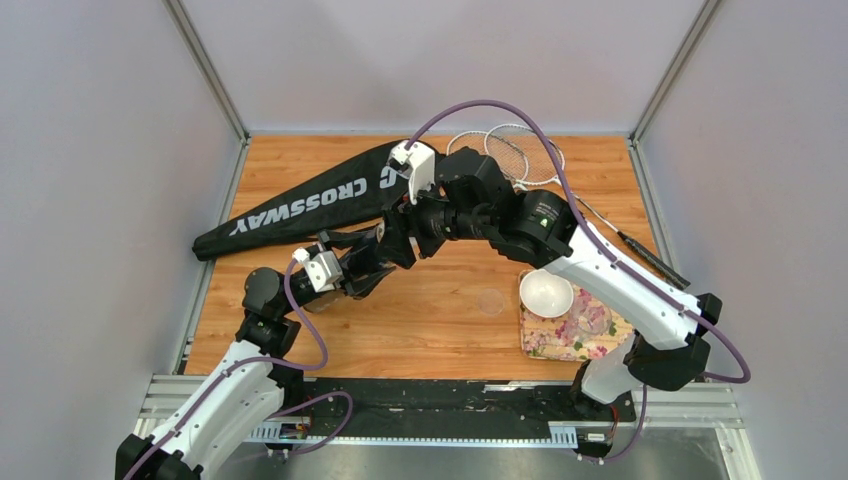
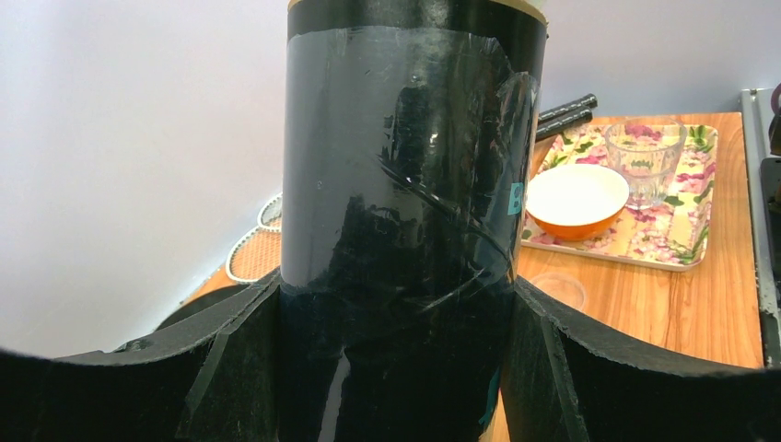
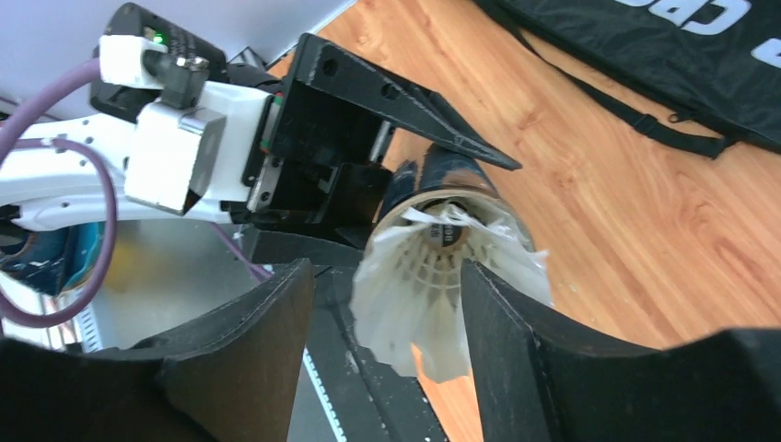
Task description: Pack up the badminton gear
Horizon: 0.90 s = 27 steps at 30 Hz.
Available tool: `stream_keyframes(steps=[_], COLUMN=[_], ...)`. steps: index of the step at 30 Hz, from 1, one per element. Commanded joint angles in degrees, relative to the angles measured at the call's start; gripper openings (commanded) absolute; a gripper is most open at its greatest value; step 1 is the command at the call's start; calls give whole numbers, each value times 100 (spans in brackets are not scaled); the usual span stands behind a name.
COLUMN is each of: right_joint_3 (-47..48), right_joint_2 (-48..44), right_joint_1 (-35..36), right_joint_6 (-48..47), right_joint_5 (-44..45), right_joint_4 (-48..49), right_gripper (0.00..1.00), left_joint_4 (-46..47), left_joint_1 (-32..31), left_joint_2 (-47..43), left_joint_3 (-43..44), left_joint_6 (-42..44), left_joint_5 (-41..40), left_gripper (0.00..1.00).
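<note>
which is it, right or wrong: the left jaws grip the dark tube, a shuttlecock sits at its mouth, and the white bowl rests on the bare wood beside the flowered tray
Wrong in one respect: the white bowl rests on the flowered tray itself, beside a clear glass, not on bare wood. The left wrist view shows it. The dark tube and shuttlecock parts stand.

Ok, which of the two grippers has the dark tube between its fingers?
The left gripper: it clasps the dark tube on both sides. The right gripper instead stands open around a white shuttlecock poking from the tube's mouth.
</note>
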Motion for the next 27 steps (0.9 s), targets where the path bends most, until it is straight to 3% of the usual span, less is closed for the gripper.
stream_keyframes(steps=[1, 11, 20, 23, 27], right_joint_3=[124, -70, -807, -1351, -1187], right_joint_2=[-109, 207, 181, 32, 329], right_joint_1=[-30, -57, -57, -57, -57], right_joint_6=[263, 1071, 1950, 2188, 2452], right_joint_5=[-523, -762, -270, -312, -383], right_joint_4=[363, 873, 1585, 2261, 2473], right_gripper=[64, 67, 65, 65, 67], left_joint_4=[-256, -203, -106, -54, 25], left_joint_1=[26, 26, 26, 26, 26], left_joint_2=[75, 58, -30, -39, -4], left_joint_3=[40, 31, -13, -30, -30], left_joint_6=[-342, -333, -465, -509, -588], left_joint_5=[130, 156, 130, 121, 209], left_gripper=[7, 7, 6, 6, 6])
